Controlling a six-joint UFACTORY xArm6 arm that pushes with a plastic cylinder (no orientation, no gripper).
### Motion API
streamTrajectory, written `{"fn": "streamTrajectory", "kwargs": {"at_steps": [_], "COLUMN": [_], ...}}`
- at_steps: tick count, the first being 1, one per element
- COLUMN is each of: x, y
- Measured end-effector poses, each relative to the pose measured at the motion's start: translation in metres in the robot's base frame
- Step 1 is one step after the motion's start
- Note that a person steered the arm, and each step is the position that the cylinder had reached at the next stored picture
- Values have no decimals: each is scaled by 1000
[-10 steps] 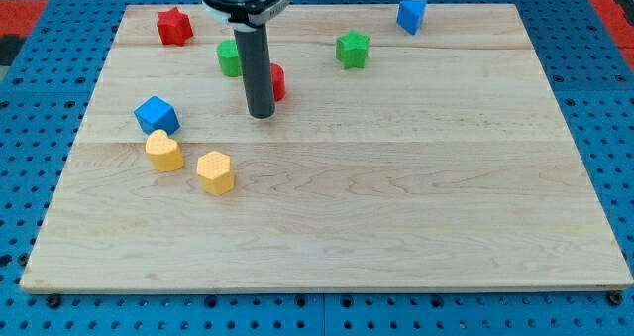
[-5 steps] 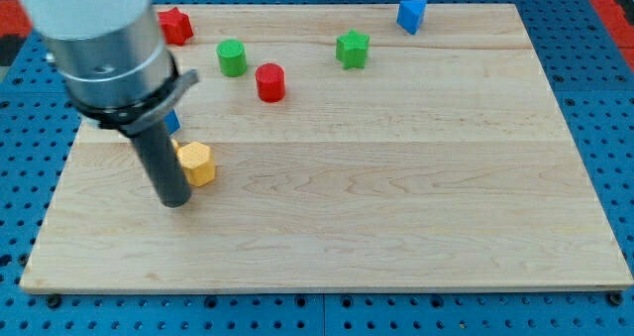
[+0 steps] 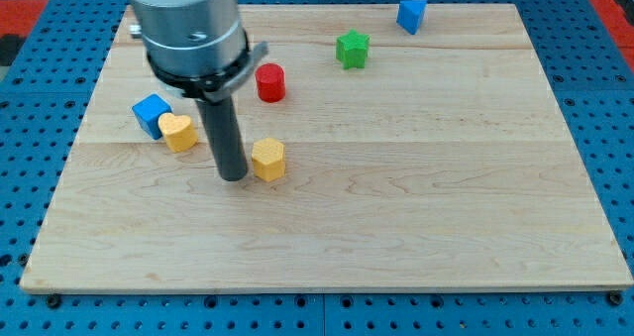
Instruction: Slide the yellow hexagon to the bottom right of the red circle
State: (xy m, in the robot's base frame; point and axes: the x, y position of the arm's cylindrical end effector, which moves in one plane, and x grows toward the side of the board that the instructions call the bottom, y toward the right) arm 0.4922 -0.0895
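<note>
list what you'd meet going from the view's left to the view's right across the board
blue cube → yellow heart-shaped block → my tip → yellow hexagon, just right of the tip → red cylinder, almost level with it sideways → green star → blue block

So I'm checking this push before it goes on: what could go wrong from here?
My tip sits against the view's left side of the yellow hexagon, which lies below the red circle. An off-centre push could let the hexagon slip off my tip. Pushed too far up the view, it could knock the red circle.
</note>
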Motion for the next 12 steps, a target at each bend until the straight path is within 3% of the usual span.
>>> {"fn": "streamTrajectory", "kwargs": {"at_steps": [1,2,3,4,5,6,7,11,12], "x": [24,32,-11,-9,35,5,-35,-44,-44], "y": [-5,34,5,13,11,37,3,-2,40]}}
